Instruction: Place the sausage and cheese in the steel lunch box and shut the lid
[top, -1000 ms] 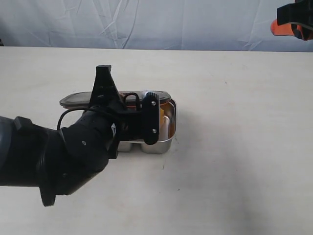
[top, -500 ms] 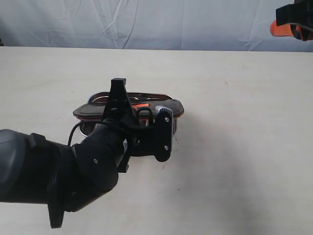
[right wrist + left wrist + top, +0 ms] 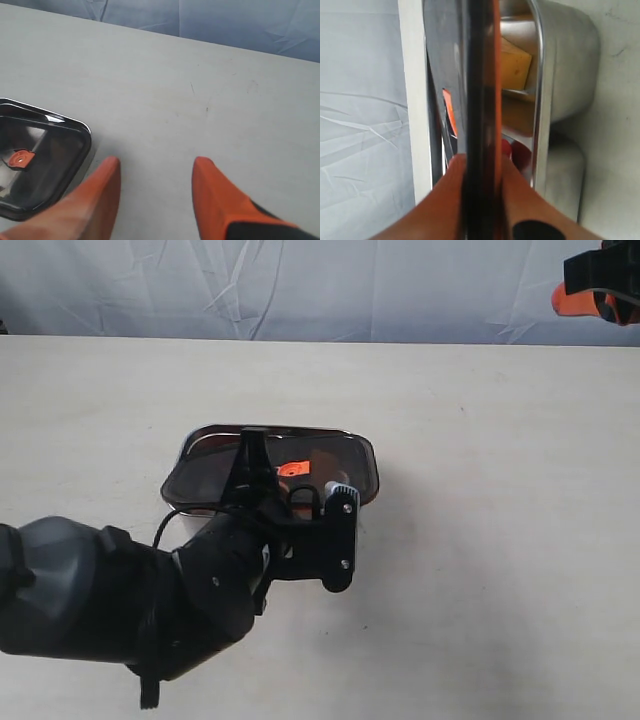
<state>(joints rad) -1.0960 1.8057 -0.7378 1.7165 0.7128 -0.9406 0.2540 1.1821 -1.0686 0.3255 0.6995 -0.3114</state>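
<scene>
Left fingers (image 3: 451,200): clenched on the near edge of the lid (image 3: 480,75), one orange pad on each face
Left gripper (image 3: 300,508): at 6 o'clock of the lid in the exterior view, its arm coming in from 7 o'clock
Lid: dark and see-through, lying over the steel lunch box (image 3: 570,65); at the gripped edge a gap shows between lid and box rim
Orange tab (image 3: 290,468): at the middle of the lid, facing up
Cheese (image 3: 512,65): inside the box, in one compartment, seen through the gap
Sausage (image 3: 512,152): a red bit shows in the neighbouring compartment, close to the fingertips
Right fingers (image 3: 100,195): spread apart with nothing between them, over bare table (image 3: 500,540)
Right gripper (image 3: 156,162): raised, at 2 o'clock of the box and well apart from it
Change, lid: a second ago it sat off toward 9 o'clock, leaving the cheese compartment uncovered; now it covers the whole box
Change, left arm: has drawn back toward 6 o'clock and sits lower in the exterior view
Change, right gripper: same place, same spread
</scene>
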